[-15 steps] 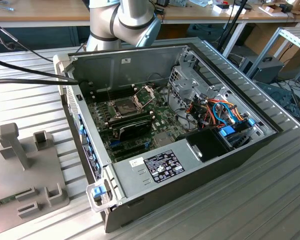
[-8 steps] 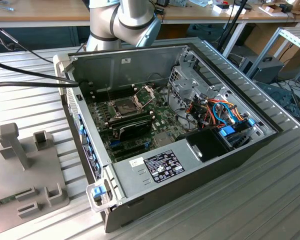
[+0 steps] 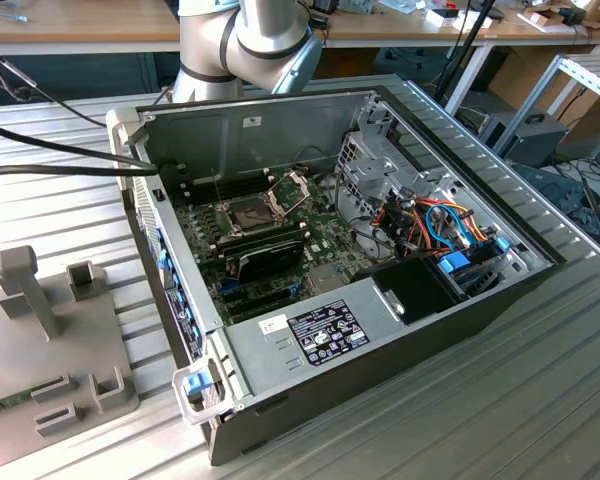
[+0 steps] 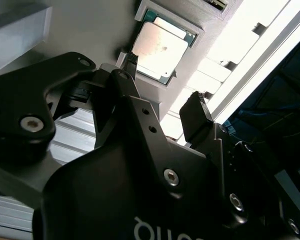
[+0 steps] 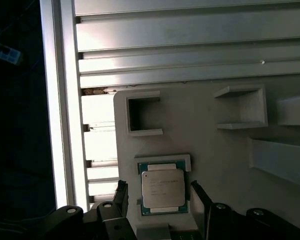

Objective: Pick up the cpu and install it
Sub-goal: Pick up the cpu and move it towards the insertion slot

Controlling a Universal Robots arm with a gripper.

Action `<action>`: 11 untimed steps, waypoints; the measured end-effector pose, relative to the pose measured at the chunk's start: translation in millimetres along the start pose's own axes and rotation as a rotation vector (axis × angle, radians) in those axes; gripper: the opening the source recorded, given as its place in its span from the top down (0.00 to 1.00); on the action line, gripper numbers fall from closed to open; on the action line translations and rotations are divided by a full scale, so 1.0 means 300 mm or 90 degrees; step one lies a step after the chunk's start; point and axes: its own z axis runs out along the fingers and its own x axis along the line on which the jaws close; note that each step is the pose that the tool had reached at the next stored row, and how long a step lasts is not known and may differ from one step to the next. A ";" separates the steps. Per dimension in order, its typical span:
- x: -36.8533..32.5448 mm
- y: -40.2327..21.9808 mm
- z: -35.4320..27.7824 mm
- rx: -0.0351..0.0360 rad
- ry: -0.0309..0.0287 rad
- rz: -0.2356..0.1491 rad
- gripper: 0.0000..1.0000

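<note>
Pincer point(image 5: 160, 196) wide, fingers point(image 5: 199, 200) straddling cpu point(image 5: 162, 187); no contact seen. Cpu lies flat in recessed nest of grey fixture point(image 5: 210, 145) on slatted table point(image 5: 190, 40). In exterior view, fixture sits about 8 o'clock from computer case point(image 3: 410, 335); socket point(image 3: 252, 212) inside case, frame raised. Risk, judged: off-centre close could catch nest wall or tip chip. Thin edge grip could slip, dropping chip.

Cpu point(image 5: 163, 187): dull silvery metal lid, faintly mottled, with a green board edge. Holder tray point(image 5: 210, 135): matt grey plastic, smooth. Table point(image 5: 190, 35): ribbed bare aluminium with a bright sheen. Gripper point(image 4: 164, 80): matt black, with shiny screw heads. Computer case point(image 3: 270, 130): bare grey sheet metal inside, dark outer skin. Latch point(image 3: 202, 385): blue plastic. Arm point(image 3: 250, 35): smooth, silvery, slightly glossy.
</note>
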 end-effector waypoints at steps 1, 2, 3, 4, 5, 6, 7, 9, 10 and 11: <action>0.000 0.000 0.003 -0.0002 -0.0002 0.000 0.38; 0.000 0.000 0.004 -0.0001 -0.0002 0.000 0.38; 0.000 0.000 0.005 0.0000 0.0000 0.000 0.38; 0.000 0.000 0.006 0.0001 0.0001 0.000 0.38; 0.000 0.000 0.006 0.0001 0.0001 0.000 0.38; 0.000 0.000 0.007 0.0001 0.0000 0.000 0.38; 0.000 0.000 0.007 0.0001 0.0001 0.000 0.38; 0.000 0.000 0.007 0.0001 0.0000 0.000 0.38; 0.000 0.000 0.007 0.0000 0.0000 0.000 0.38; 0.000 0.000 0.007 0.0001 0.0000 0.000 0.38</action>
